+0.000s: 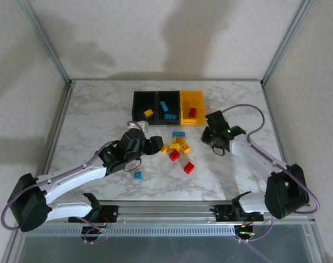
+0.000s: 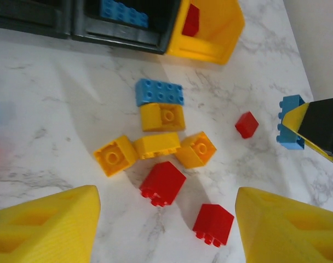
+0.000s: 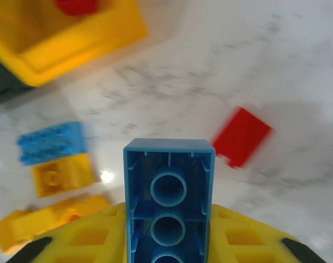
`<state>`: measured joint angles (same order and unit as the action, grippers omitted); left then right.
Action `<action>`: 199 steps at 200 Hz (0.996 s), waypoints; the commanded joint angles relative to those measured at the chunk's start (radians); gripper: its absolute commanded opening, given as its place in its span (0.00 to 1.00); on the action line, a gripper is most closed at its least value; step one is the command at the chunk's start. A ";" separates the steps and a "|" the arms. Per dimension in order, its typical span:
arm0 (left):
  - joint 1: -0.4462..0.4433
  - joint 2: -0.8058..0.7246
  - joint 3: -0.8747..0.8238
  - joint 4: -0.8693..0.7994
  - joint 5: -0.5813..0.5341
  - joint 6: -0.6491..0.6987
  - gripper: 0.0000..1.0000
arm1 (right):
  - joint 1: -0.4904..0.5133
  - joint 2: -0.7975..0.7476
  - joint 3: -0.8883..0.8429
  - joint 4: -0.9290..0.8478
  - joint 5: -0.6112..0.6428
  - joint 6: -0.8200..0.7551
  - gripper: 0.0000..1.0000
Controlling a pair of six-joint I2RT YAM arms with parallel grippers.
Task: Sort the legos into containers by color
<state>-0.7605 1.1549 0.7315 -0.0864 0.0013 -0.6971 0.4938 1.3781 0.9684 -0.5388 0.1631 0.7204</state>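
Right wrist view has the right gripper (image 3: 168,241) clenched on a blue lego (image 3: 168,186), while the left gripper (image 2: 166,238), jaws parted and empty, hovers over loose legos (image 2: 158,145) lying at 6 o'clock from the containers (image 1: 158,92).

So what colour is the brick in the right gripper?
Blue; the brick shows best in the right wrist view.

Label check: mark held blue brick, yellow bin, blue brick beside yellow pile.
held blue brick (image 3: 168,192), right wrist view, underside
yellow bin (image 1: 195,98), top external view, bare floor
blue brick beside pile (image 2: 160,92), left wrist view, studs
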 commanded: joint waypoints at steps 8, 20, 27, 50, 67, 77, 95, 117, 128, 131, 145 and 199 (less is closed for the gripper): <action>0.081 -0.053 -0.029 0.002 0.035 -0.022 0.66 | 0.075 0.170 0.186 0.011 0.006 -0.057 0.29; 0.115 -0.062 -0.027 -0.008 0.047 -0.022 0.66 | 0.102 0.249 0.278 0.011 0.005 -0.076 0.29; 0.131 -0.065 -0.025 -0.015 0.052 -0.022 0.66 | 0.113 0.293 0.333 0.008 -0.001 -0.089 0.29; 0.176 -0.077 -0.019 -0.032 0.067 -0.027 0.66 | 0.124 0.436 0.507 -0.001 -0.041 -0.134 0.29; 0.203 -0.088 -0.027 -0.032 0.082 -0.039 0.66 | 0.124 0.527 0.617 -0.021 -0.042 -0.159 0.29; 0.215 -0.094 -0.033 -0.027 0.094 -0.045 0.66 | 0.123 0.584 0.686 -0.038 -0.045 -0.170 0.29; 0.222 -0.102 -0.042 -0.024 0.101 -0.056 0.66 | 0.120 0.680 0.803 -0.066 -0.053 -0.186 0.29; 0.225 -0.106 -0.046 -0.027 0.105 -0.063 0.66 | 0.111 0.777 0.928 -0.104 -0.037 -0.194 0.29; 0.226 -0.113 -0.047 -0.032 0.102 -0.065 0.66 | 0.104 0.815 0.971 -0.110 -0.035 -0.194 0.30; 0.226 -0.113 -0.047 -0.033 0.100 -0.065 0.66 | 0.102 0.825 0.983 -0.113 -0.035 -0.194 0.30; 0.228 -0.117 -0.047 -0.040 0.098 -0.065 0.66 | 0.090 0.879 1.052 -0.141 -0.035 -0.190 0.30; 0.229 -0.127 -0.058 -0.041 0.095 -0.080 0.66 | 0.079 1.025 1.237 -0.218 -0.010 -0.205 0.33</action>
<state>-0.5404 1.0531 0.6933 -0.1127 0.0872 -0.7589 0.5735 2.3661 2.1403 -0.6899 0.1295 0.5346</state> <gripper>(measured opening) 0.663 0.326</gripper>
